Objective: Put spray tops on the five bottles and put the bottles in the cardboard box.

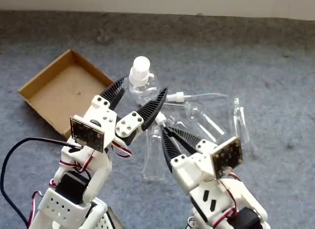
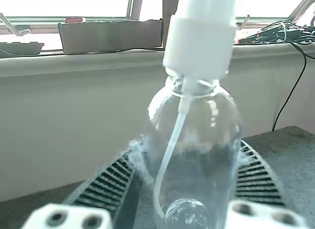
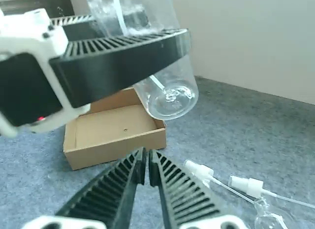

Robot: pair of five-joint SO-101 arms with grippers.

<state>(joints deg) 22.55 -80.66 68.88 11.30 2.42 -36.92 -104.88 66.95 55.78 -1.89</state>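
My left gripper [image 1: 142, 85] is shut on a clear bottle [image 1: 140, 88] that carries a white spray top [image 1: 140, 70]. In the left wrist view the bottle [image 2: 197, 155] stands between the black fingers [image 2: 110, 182], its dip tube running down inside. The right wrist view has that bottle's round base [image 3: 170, 93] hanging in the air above the carpet, next to a left finger [image 3: 118, 44]. My right gripper [image 1: 166, 131] is shut on nothing, well above the carpet [image 3: 146, 157]. The cardboard box [image 1: 59, 91] lies open at the left [image 3: 113, 135].
Four bare clear bottles lie on the grey carpet: one [image 1: 155, 157] between the arms, three [image 1: 202, 118] [image 1: 240, 123] to the right. Loose spray tops with tubes lie near them [image 1: 177, 97] [image 3: 197, 168] [image 3: 246, 183]. A pale wall runs behind.
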